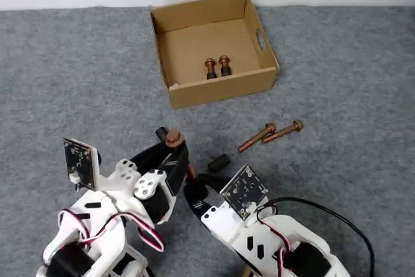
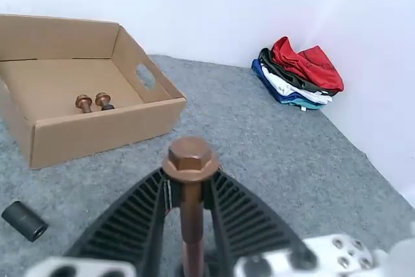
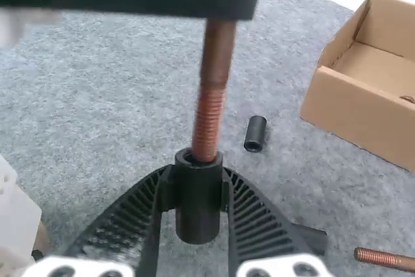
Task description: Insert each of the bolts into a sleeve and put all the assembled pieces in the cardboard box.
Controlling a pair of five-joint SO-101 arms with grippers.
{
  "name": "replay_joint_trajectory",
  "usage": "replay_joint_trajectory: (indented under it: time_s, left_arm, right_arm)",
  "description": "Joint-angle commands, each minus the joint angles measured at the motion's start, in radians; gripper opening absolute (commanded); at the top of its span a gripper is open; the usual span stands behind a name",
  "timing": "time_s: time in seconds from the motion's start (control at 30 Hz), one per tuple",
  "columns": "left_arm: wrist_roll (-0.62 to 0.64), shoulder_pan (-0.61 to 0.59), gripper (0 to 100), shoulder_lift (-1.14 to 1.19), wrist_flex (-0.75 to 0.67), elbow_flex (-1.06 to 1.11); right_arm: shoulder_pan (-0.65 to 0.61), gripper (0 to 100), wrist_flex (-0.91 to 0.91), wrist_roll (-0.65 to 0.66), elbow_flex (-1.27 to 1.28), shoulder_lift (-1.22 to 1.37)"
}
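Observation:
My left gripper (image 2: 189,183) is shut on a copper bolt (image 2: 190,160), head up, also seen from above as the bolt (image 1: 173,139). My right gripper (image 3: 198,183) is shut on a black sleeve (image 3: 198,199) just below it, and the bolt's threaded end (image 3: 209,128) sits in the sleeve's mouth. A loose sleeve (image 1: 219,161) lies on the carpet beside them. Two loose bolts (image 1: 257,137) (image 1: 283,132) lie to the right. The cardboard box (image 1: 220,92) at the back holds two assembled pieces (image 1: 211,67) (image 1: 225,65).
Grey carpet covers the table up to a white wall. A pile of folded clothes (image 2: 298,72) lies in the far corner. A black cable (image 1: 324,209) loops beside the right arm. Open carpet lies between the arms and the box.

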Motion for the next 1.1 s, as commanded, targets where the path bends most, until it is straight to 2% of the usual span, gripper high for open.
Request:
replay_joint_trajectory:
  time_s: [0.0, 0.17, 0.33, 0.5, 0.77, 0.93, 1.07]
  left_arm:
    - [0.008, 0.009, 0, -0.006, 0.021, -0.061]
    - [0.008, 0.012, 0, -0.003, 0.025, -0.048]
    - [0.009, 0.014, 0, -0.008, 0.008, -0.004]
    - [0.009, 0.005, 0, -0.003, -0.092, 0.016]
    - [0.009, 0.008, 0, -0.005, -0.095, 0.053]
    - [0.002, 0.061, 0, -0.008, 0.035, 0.047]
    - [-0.081, 0.115, 0, -0.009, 0.135, 0.047]
  right_arm:
    - [0.033, 0.8, -0.028, 0.011, -0.009, -0.002]
    - [0.028, 0.8, -0.067, 0.017, -0.012, -0.002]
    - [0.028, 0.8, -0.093, 0.091, -0.011, -0.002]
    - [0.027, 0.8, -0.093, 0.097, -0.011, -0.002]
    - [0.027, 0.8, -0.093, 0.097, -0.011, -0.002]
    - [0.03, 0.8, -0.093, 0.097, -0.011, -0.002]
    - [0.031, 0.8, -0.093, 0.097, -0.011, -0.002]
